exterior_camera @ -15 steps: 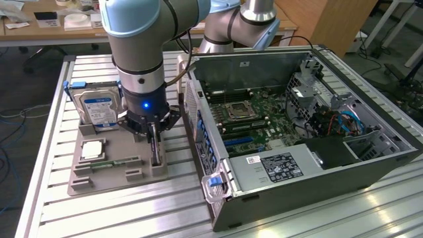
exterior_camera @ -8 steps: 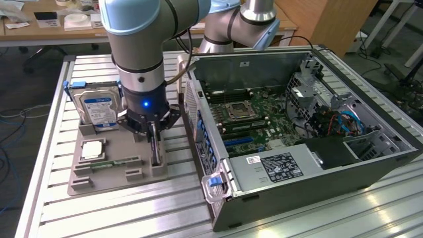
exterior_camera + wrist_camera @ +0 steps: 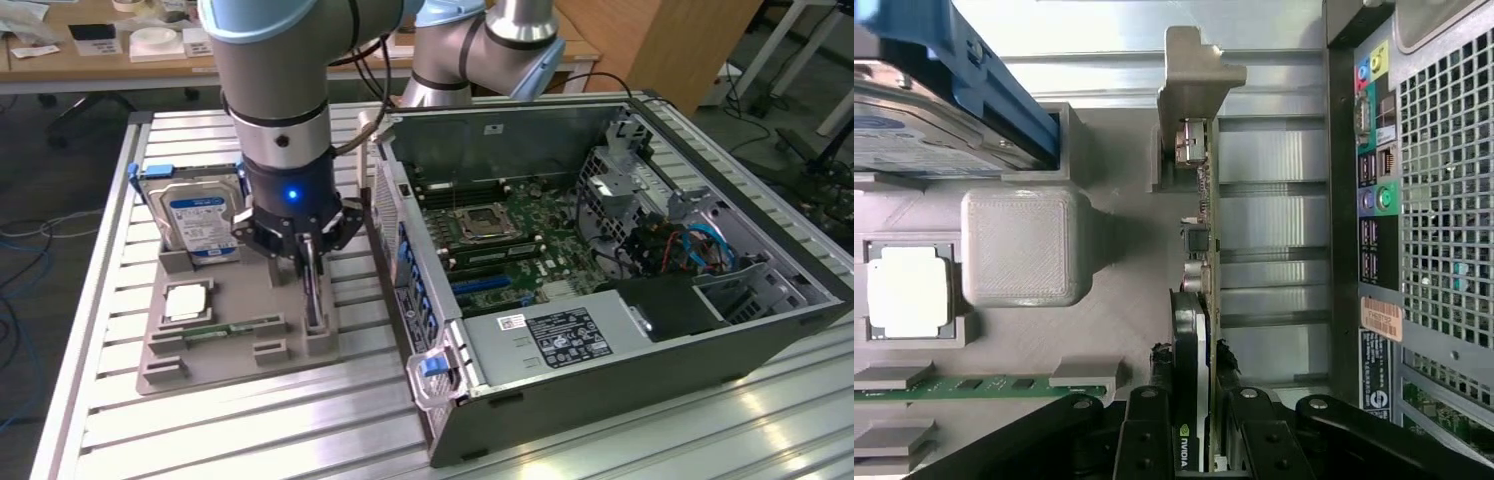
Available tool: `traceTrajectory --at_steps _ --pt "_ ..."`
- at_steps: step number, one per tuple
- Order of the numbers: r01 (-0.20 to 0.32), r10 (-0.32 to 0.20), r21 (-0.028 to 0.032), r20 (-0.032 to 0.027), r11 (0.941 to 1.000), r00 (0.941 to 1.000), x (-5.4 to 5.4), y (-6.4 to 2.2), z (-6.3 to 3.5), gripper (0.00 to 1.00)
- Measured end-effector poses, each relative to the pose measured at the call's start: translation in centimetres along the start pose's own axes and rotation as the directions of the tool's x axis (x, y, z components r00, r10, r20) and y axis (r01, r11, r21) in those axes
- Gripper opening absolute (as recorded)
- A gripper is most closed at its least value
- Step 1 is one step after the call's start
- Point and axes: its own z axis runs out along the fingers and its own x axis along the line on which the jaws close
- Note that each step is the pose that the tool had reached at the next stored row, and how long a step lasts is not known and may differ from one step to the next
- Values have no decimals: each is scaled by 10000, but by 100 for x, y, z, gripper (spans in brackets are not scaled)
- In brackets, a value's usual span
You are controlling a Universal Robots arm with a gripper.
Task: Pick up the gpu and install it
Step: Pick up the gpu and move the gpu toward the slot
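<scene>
The gpu, a thin dark circuit board with a black cooler and silver bracket, stands on edge in the grey plastic holder tray, towards the exterior view's left of the open black computer case. The black gripper pinches its cooler end between both fingers.

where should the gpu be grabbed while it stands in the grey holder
Grip the gpu across its two flat faces at the black cooler block, coming straight down from above. It stands on edge in the grey holder, so its long top edge is free and both faces are exposed. The end effector sits at that spot.
</scene>
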Motion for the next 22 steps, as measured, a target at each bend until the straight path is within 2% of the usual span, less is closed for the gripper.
traceTrajectory --at_steps 14,22 --pt "0 0 1 -1 10000 10000 -11 16 -326 26" --pt "0 0 0 0 10000 10000 -16 22 -458 26"
